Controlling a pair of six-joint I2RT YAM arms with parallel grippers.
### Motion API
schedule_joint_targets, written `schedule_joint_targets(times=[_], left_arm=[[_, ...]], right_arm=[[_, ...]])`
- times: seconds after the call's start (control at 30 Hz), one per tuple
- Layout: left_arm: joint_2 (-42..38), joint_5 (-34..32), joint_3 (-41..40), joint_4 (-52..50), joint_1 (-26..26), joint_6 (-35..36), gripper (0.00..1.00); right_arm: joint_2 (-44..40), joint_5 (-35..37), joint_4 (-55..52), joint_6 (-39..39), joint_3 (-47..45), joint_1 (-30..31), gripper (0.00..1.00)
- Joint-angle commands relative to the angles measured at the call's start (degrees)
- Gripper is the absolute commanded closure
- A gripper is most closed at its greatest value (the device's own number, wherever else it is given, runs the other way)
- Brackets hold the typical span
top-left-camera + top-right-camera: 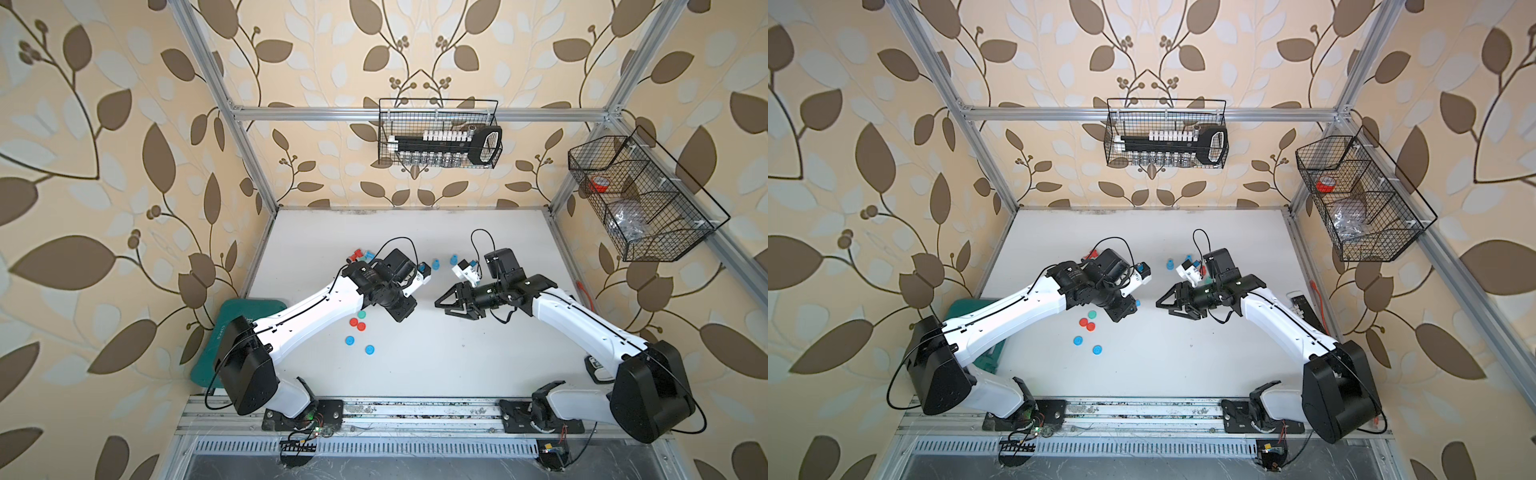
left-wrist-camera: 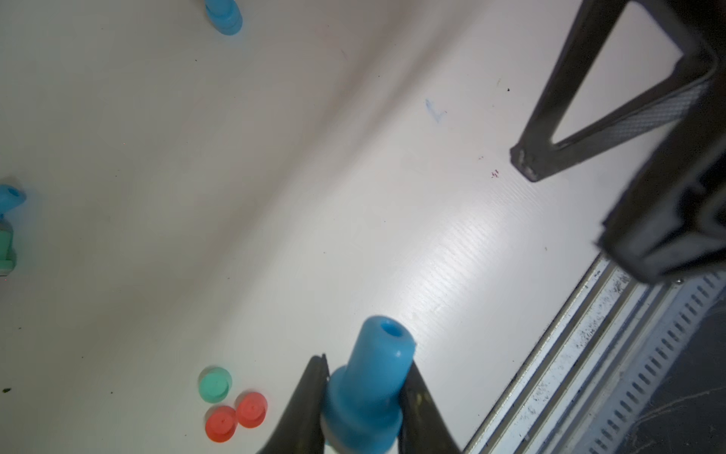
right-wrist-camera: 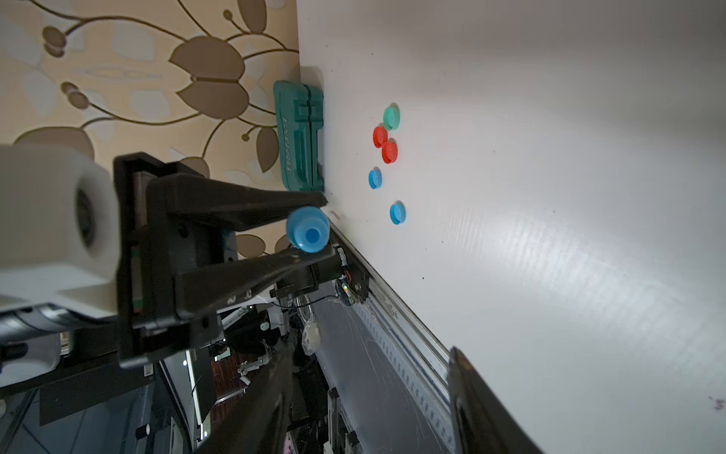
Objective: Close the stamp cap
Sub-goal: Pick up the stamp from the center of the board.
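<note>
— What is seen nearest on the white desk [image 1: 415, 374]?
— Five loose round plastic caps [image 1: 361, 326]: red, green and blue.
— And beyond them?
— A blue plastic stamp [image 2: 365, 393] is clamped in the left tool [image 2: 365, 361], off the desk. The right tool [image 1: 441, 307] is held agape, empty. More stamps [image 1: 435, 264] are seen farther back.

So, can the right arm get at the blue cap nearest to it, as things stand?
Probably yes: the right gripper is open and empty, and only bare table lies between it and the blue cap.
</note>
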Motion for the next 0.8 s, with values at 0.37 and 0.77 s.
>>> schedule_joint_targets(times=[0.37, 0.77], left_arm=[[-3.37, 1.2, -0.62, 0.67, -3.27, -3.24, 0.75], [-2.86, 0.66, -0.34, 1.09, -3.94, -3.42, 0.75]], right_arm=[[8.73, -4.01, 9.13, 6.28, 6.11, 4.64, 0.47], [10.09, -5.08, 10.08, 6.5, 5.81, 8.34, 0.57]])
